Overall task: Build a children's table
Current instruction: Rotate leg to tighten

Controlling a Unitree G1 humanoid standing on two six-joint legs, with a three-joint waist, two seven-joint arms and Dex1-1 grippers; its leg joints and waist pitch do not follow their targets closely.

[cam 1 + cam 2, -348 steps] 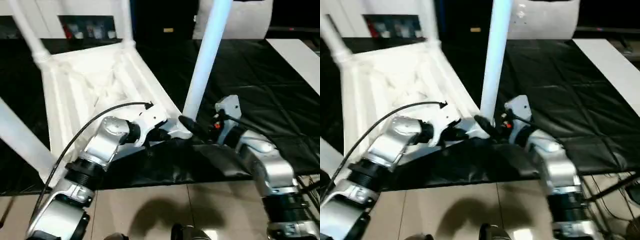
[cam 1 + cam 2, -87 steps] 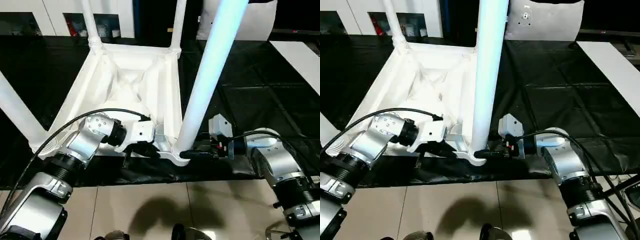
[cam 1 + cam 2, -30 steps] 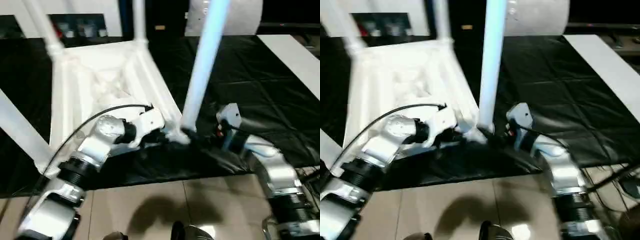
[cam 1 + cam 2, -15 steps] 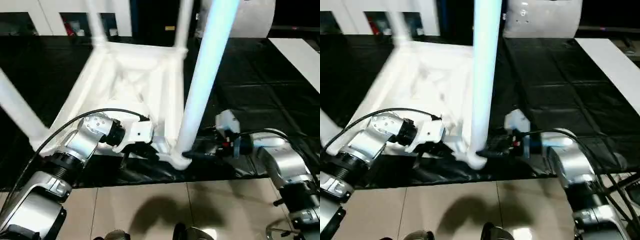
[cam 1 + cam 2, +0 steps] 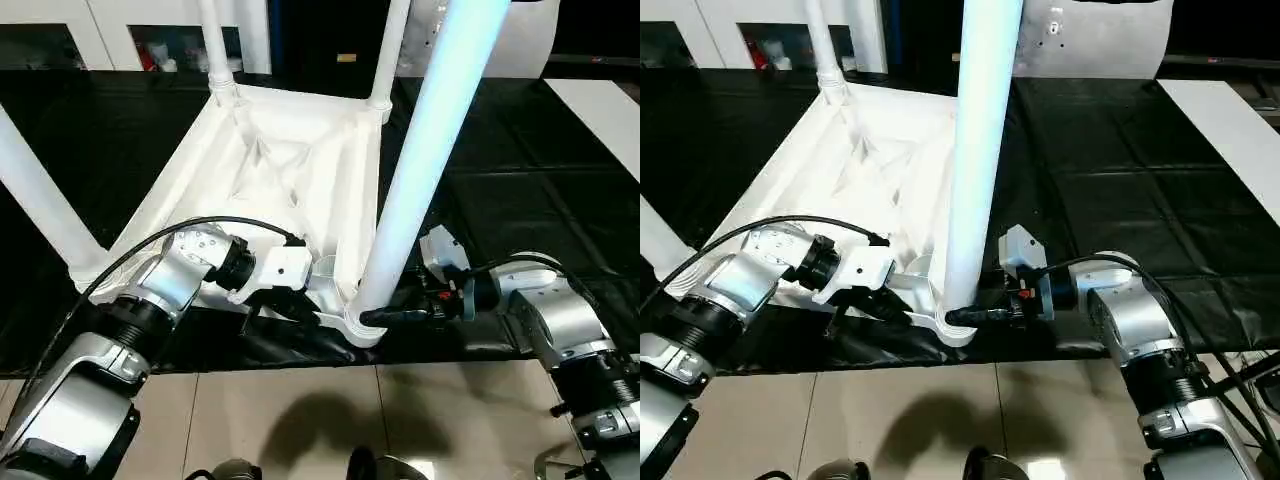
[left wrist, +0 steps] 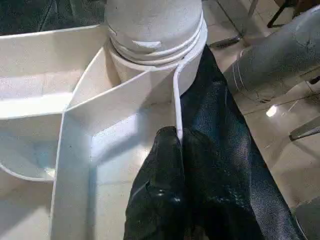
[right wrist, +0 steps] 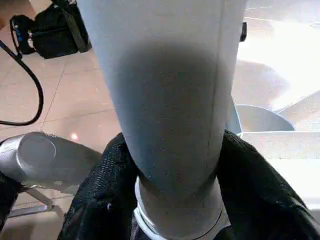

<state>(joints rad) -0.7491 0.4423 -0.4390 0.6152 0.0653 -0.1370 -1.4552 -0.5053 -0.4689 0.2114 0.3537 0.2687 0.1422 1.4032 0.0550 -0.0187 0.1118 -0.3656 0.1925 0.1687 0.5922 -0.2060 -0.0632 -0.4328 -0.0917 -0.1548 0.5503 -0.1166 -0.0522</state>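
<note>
The children's table (image 5: 290,170) lies upside down on a black mat, its ribbed underside facing up and its white legs standing upward. My left gripper (image 6: 180,137) is shut on the thin rim wall of the top, close to the near right corner (image 5: 362,328). The near right leg (image 5: 420,170) rises from that corner's socket. My right gripper (image 5: 970,316) reaches in from the right at the leg's base; in the right wrist view its black fingers (image 7: 107,185) press against both sides of the leg (image 7: 170,90).
The black mat (image 5: 520,170) covers a raised work table under and right of the children's table; beige tiles (image 5: 300,420) lie in front. White cabinets (image 5: 60,20) stand at the back, a flat white board (image 5: 600,100) lies far right. A black bag (image 7: 50,35) sits on the tiles.
The head camera has swung about. My right gripper's fingers have closed in on the base of the near right leg. My left gripper keeps its hold on the rim.
</note>
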